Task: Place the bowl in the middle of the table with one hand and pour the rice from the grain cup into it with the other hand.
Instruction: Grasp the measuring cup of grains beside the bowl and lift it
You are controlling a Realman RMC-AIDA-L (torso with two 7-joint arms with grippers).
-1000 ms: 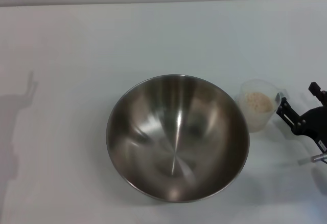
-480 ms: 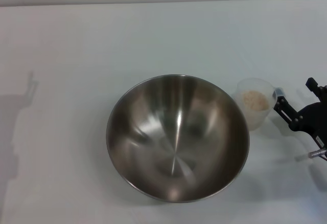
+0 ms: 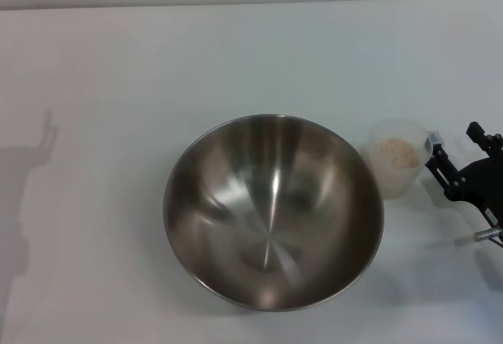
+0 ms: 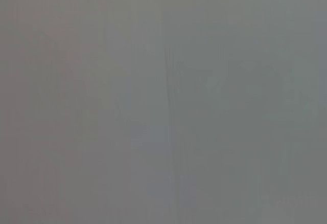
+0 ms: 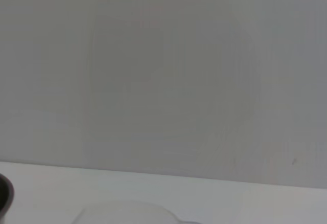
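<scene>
**Big bowl in the middle, little cup of rice beside it**

No words, brands or labels can be read on anything here.

On the left side of the white table (image 3: 118,69) there is only a grey shadow. The left gripper is not in the head view, and the left wrist view shows only a flat grey surface.

Next comes the bowl (image 3: 273,212). It is big, round and shiny, and it sits upright with its open side facing up. It sits a bit toward the near edge of the table. It is round, so it has no long side.

Just to the right of the bowl stands the grain cup (image 3: 395,159). It is small and see-through, and much smaller than the bowl. It stands upright, mouth up. A small tab on its rim points right, toward the gripper. The rice (image 3: 395,153) lies inside it in a pale beige heap.

Far right is the black right gripper (image 3: 454,154). One finger touches the cup's tab. I cannot tell if the jaws are gripping it.
</scene>
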